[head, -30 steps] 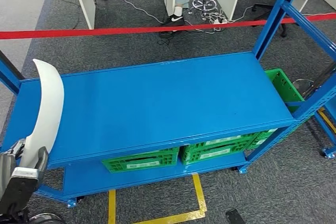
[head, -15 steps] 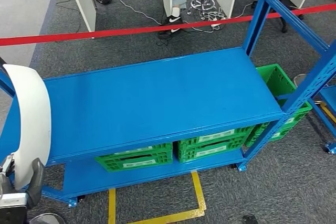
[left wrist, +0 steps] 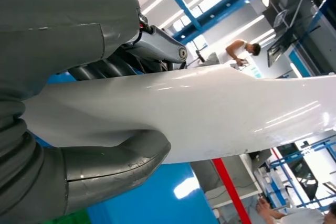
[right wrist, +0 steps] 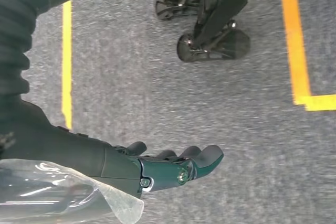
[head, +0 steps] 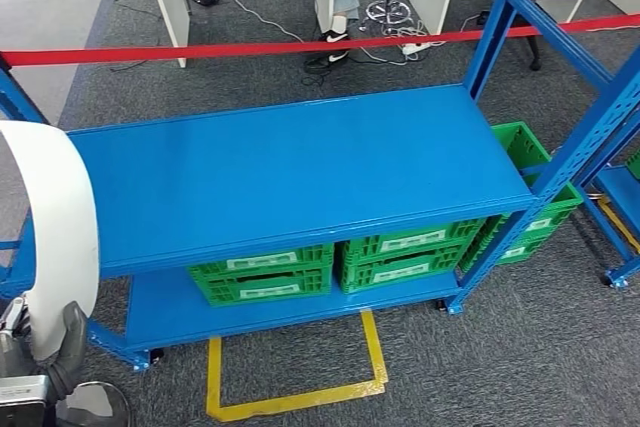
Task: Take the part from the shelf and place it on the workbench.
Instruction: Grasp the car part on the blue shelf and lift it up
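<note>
- The left robot hand [head: 41,362] grips the white part [head: 53,237], a long curved panel; in the left wrist view the thick grey thumb [left wrist: 118,156] presses 1 face of the part [left wrist: 222,111] and the darker fingers [left wrist: 158,45] wrap the other face.
- In the head view the part rises from the left robot hand and arches over, standing just beside the left end of the blue shelf [head: 302,172] and overlapping its left edge; I cannot tell whether it touches the shelf.
- The right robot hand [right wrist: 166,169] hangs over the grey carpet floor [right wrist: 245,145], holding nothing, its fingers stretched out side by side and only slightly curled.
- The blue shelf has a broad bare top board and a lower board beneath it.
- 2 stacks of 2 green crates [head: 264,275] [head: 407,257] sit side by side on the lower board of the shelf; more green crates [head: 536,162] stand at the shelf's right end.
- Yellow floor tape [head: 294,402] marks a rectangle on the carpet in front of the shelf.
- A red barrier tape [head: 226,50] stretches across behind the shelf.
- Beyond the red tape, a seated person's leg and shoe [head: 332,35] show beside white desks.
</note>
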Robot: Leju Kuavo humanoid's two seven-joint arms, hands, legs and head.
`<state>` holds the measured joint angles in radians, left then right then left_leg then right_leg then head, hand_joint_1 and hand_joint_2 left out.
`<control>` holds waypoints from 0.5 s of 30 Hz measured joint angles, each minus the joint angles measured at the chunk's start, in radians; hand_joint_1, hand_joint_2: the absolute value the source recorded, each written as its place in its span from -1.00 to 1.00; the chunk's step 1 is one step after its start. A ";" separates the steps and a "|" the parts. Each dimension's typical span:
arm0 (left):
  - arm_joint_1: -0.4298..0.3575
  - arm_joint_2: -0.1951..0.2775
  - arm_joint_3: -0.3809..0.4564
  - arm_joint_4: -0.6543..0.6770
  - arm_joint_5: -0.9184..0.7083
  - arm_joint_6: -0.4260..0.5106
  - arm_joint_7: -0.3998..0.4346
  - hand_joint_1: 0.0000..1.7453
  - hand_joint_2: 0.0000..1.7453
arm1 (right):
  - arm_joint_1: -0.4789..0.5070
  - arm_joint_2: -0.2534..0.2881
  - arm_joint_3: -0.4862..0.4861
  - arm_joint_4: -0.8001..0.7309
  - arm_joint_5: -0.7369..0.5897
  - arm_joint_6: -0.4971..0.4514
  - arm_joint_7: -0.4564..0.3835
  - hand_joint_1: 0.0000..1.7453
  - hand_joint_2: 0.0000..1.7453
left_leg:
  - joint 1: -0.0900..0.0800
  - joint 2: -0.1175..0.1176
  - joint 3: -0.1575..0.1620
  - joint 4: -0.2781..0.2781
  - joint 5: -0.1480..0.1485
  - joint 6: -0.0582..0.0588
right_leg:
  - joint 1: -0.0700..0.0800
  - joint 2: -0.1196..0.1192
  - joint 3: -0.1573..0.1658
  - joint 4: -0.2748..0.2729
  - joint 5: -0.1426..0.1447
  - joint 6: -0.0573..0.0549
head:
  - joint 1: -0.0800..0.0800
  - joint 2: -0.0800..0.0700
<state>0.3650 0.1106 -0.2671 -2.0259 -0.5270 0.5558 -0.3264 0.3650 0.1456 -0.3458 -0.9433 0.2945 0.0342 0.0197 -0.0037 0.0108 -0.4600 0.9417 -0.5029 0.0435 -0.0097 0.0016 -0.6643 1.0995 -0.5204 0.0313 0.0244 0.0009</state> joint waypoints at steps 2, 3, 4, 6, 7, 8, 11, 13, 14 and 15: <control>0.001 -0.002 -0.001 0.001 0.009 -0.004 0.002 1.00 1.00 | 0.003 0.017 -0.030 -0.018 0.036 0.021 0.006 -1.00 1.00 | -0.001 0.002 -0.030 0.002 0.022 0.001 | -0.001 -0.001 -0.023 0.125 -0.084 0.006 | 0.003 0.000; -0.002 -0.006 -0.002 0.001 0.014 -0.011 0.006 1.00 1.00 | 0.003 0.026 -0.049 -0.028 0.057 0.036 0.007 -1.00 1.00 | -0.001 0.003 -0.046 0.005 0.033 0.000 | -0.002 -0.001 -0.021 0.167 -0.091 0.009 | 0.003 0.000; -0.005 -0.012 -0.001 0.002 0.018 -0.021 0.009 1.00 1.00 | 0.002 0.037 -0.069 -0.037 0.079 0.051 0.003 -1.00 1.00 | -0.001 0.004 -0.062 0.009 0.043 -0.001 | -0.002 -0.001 -0.004 0.177 -0.075 0.010 | 0.003 0.000; -0.013 -0.029 0.000 0.002 0.026 -0.042 0.008 1.00 1.00 | -0.004 0.057 -0.113 -0.052 0.122 0.081 -0.014 -1.00 1.00 | -0.001 0.004 -0.092 0.020 0.060 -0.006 | -0.002 -0.001 0.079 0.094 -0.020 0.009 | 0.003 0.000; -0.015 -0.037 0.001 0.002 0.034 -0.050 0.001 1.00 1.00 | -0.009 0.067 -0.136 -0.059 0.143 0.095 -0.026 -1.00 1.00 | -0.003 0.004 -0.105 0.027 0.066 -0.010 | -0.001 -0.002 0.140 0.016 -0.012 0.006 | 0.003 0.000; -0.017 -0.044 0.003 0.002 0.048 -0.058 -0.010 1.00 1.00 | -0.015 0.077 -0.160 -0.064 0.165 0.108 -0.037 -1.00 1.00 | -0.004 0.005 -0.115 0.033 0.072 -0.015 | 0.000 -0.001 0.191 -0.058 -0.018 0.003 | 0.003 0.000; -0.022 -0.059 0.009 0.004 0.111 -0.087 -0.044 1.00 1.00 | -0.034 0.110 -0.239 -0.075 0.237 0.147 -0.060 -1.00 1.00 | -0.005 0.007 -0.129 0.042 0.095 -0.030 | 0.003 -0.001 0.232 -0.148 -0.040 -0.012 | 0.002 0.000; -0.021 -0.065 0.010 0.007 0.135 -0.098 -0.055 1.00 1.00 | -0.042 0.133 -0.294 -0.078 0.274 0.165 -0.064 -1.00 1.00 | -0.002 0.003 -0.137 0.056 0.077 -0.042 | 0.002 -0.006 0.218 -0.149 -0.026 -0.029 | 0.002 0.000; -0.020 -0.067 0.011 0.008 0.139 -0.100 -0.057 1.00 1.00 | -0.045 0.143 -0.318 -0.080 0.284 0.170 -0.064 -1.00 1.00 | 0.000 0.001 -0.146 0.086 0.040 -0.048 | 0.000 -0.008 0.209 -0.150 -0.016 -0.037 | 0.001 0.000; -0.020 -0.069 0.013 0.010 0.142 -0.101 -0.059 1.00 1.00 | -0.048 0.152 -0.339 -0.082 0.290 0.175 -0.065 -1.00 1.00 | 0.003 -0.001 -0.158 0.135 -0.011 -0.053 | 0.000 -0.010 0.197 -0.150 -0.005 -0.043 | 0.000 0.000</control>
<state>0.3452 0.0417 -0.2544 -2.0160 -0.3848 0.4552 -0.3854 0.3169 0.2976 -0.6844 -1.0250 0.5850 0.2088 -0.0452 -0.0010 0.0098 -0.6185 1.0765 -0.5142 -0.0099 -0.0101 -0.0089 -0.4673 0.9491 -0.5252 -0.0113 0.0242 0.0008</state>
